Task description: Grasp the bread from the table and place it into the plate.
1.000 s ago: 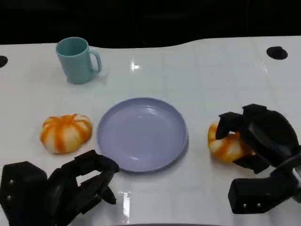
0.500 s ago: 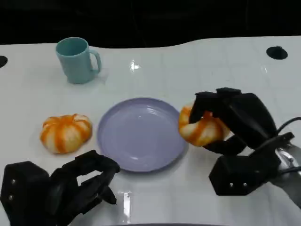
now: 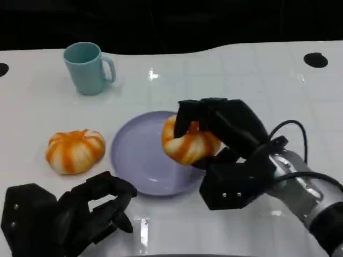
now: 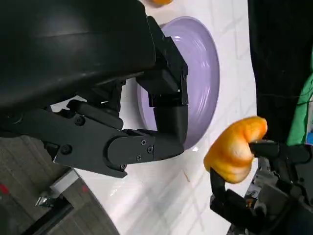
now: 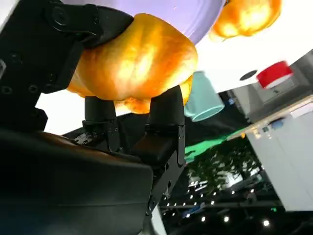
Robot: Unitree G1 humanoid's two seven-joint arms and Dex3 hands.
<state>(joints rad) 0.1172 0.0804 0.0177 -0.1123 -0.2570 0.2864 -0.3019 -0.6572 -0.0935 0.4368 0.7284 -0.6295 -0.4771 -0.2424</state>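
**One loaf over the plate**

The right hand (image 3: 225,128) grips a bread (image 3: 188,142) above the plate (image 3: 134,155), toward its 3 o'clock rim. Transport looks nearly done; next comes lowering and letting go. The left hand (image 3: 80,214) rests half-curled, holding nothing.

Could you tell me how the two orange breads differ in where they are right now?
The held bread is gripped by the right hand above the plate; the other bread lies untouched on the table, left of the plate. Both are round, orange with pale stripes.
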